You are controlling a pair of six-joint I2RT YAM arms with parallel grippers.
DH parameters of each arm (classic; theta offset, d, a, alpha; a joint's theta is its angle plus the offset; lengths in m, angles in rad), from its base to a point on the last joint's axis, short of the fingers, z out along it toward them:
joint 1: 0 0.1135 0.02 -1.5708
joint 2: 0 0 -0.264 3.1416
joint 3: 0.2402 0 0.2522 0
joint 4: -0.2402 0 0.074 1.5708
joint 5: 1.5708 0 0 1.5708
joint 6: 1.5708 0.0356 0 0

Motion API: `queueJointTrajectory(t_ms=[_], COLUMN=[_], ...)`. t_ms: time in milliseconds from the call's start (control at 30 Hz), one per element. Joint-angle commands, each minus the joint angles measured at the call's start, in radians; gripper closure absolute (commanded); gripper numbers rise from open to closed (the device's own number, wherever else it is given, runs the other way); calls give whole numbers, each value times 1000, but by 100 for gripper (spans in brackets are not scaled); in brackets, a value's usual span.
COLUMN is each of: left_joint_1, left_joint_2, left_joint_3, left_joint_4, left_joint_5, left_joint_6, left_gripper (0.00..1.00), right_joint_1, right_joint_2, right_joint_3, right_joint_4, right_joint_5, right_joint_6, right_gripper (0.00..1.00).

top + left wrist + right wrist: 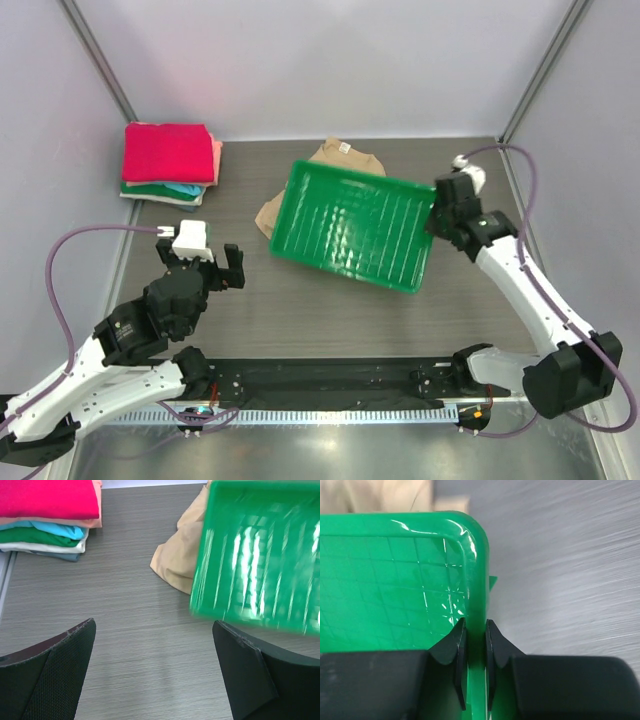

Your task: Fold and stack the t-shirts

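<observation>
1. Pale walls [330,70] enclose a grey wood-grain counter [300,310]. The step in hand looks to be getting the green tray [360,175] off the cloth beneath it.
2. The right fingers [461,650] are clamped on the tray's side wall, one finger inside and one outside, just short of a rounded corner. It is a thin edge grip, so the tray could swing. I would move slowly and keep it level.
3. The tan t-shirt [345,155] lies crumpled beyond those fingers, under the tray's far side, with its collar and one edge showing. The tray is already lifted above it. Keep the tray up while moving it, or the cloth may drag.
4. The left fingers [55,675] are spread wide and hold nothing, with bare counter between them. The shirt lies ahead of them to their right, and the folded stack [168,152] ahead to their left, well apart.
5. Set the tray down away from both the shirt and the stack, so there is room to fold.
</observation>
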Motion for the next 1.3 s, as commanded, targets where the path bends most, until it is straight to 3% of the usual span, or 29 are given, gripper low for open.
queueJointTrajectory(t_ms=[0, 133, 367, 600, 700, 733, 767, 833, 867, 1000, 1067, 1100, 1133, 1267], left_joint_1=[1, 3, 3, 1, 3, 1, 1, 1, 1, 3, 1, 3, 3, 1], left_joint_2=[5, 8, 11, 42, 48, 50, 51, 57, 60, 70, 66, 63, 59, 57], left_joint_3=[15, 16, 10, 10, 10, 9, 7, 7, 7, 10, 10, 12, 12, 10], left_joint_4=[25, 25, 35, 38, 42, 45, 46, 49, 51, 48, 45, 46, 46, 42], left_joint_5=[7, 16, 36, 69, 79, 82, 87, 93, 95, 96, 92, 90, 90, 75], left_joint_6=[-12, -13, -15, -18, -17, -18, -18, -18, -18, -18, -18, -18, -17, -15], left_gripper=[0, 0, 0, 0, 0, 0, 0, 0, 0, 0, 0, 0, 0, 0], right_joint_1=[-160, -434, -796, -964, -1016, -1036, -1050, -1061, -1061, -1052, -968, -913, -745, -408], right_joint_2=[-18, 8, -3, -87, -127, -149, -161, -195, -205, -256, -282, -273, -255, -27], right_joint_3=[95, 95, -21, -173, -237, -248, -256, -279, -284, -261, -244, -200, -164, 40], right_joint_4=[8, 5, 24, 39, 38, 36, 36, 36, 38, 70, 132, 143, 142, 127], right_joint_5=[-6, -36, -146, -125, -99, -88, -82, -97, -111, -250, -349, -340, -259, -95], right_joint_6=[53, 128, 211, 212, 195, 193, 196, 214, 219, 207, 221, 227, 231, 199], right_gripper=[99, 99, 99, 99, 76, 51, 37, 7, 3, 0, 0, 0, 0, 0])
